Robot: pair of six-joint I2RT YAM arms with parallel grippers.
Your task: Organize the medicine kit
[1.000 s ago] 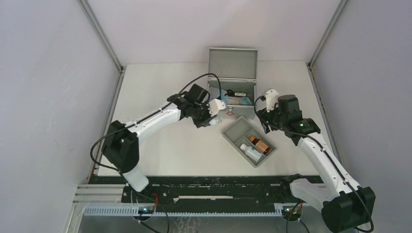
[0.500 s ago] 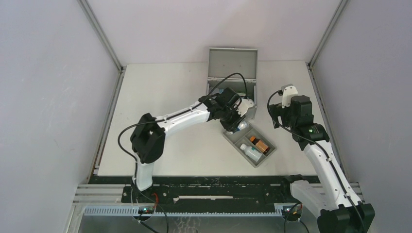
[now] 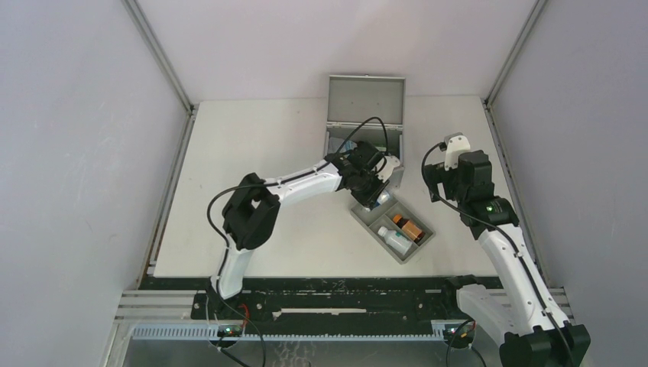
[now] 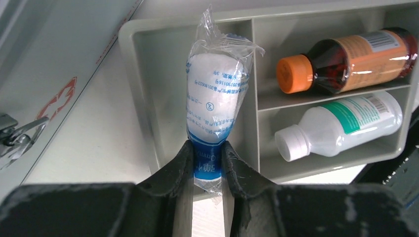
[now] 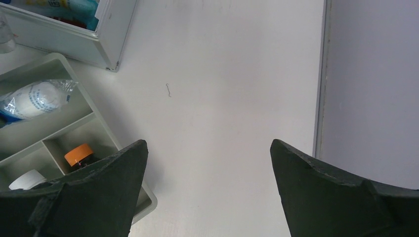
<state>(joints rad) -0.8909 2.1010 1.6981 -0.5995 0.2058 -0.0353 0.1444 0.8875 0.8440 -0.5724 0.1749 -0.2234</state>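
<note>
Clear plastic wrap, white gauze roll point(image 4: 213, 98) inside; the left gripper point(image 4: 207, 165) is clenching its blue printed end, with the roll pointing up-frame over the large left compartment of the grey tray point(image 4: 141, 98); whether the roll is touching the tray floor, cannot tell.

A brown bottle point(image 4: 356, 54) with an orange cap is lying in the upper right compartment; a white bottle point(image 4: 346, 118) with a green label is lying in the one below it.

Change over the last second: the left arm is no longer sitting left of the kit's front; it is now reaching across to the tray at centre of the overhead view, carrying the roll. The right gripper point(image 5: 207, 148) is spreading its fingers wide, grasping nothing, and is holding still right of centre.

The medicine kit point(image 3: 365, 103) is sitting at upper centre of the overhead view, lid standing open, some packets showing inside, its front corner just beside the tray.

Judgement: the roll is being sorted into the tray's free compartment; lowering and letting go is likely what is remaining for this item.
</note>
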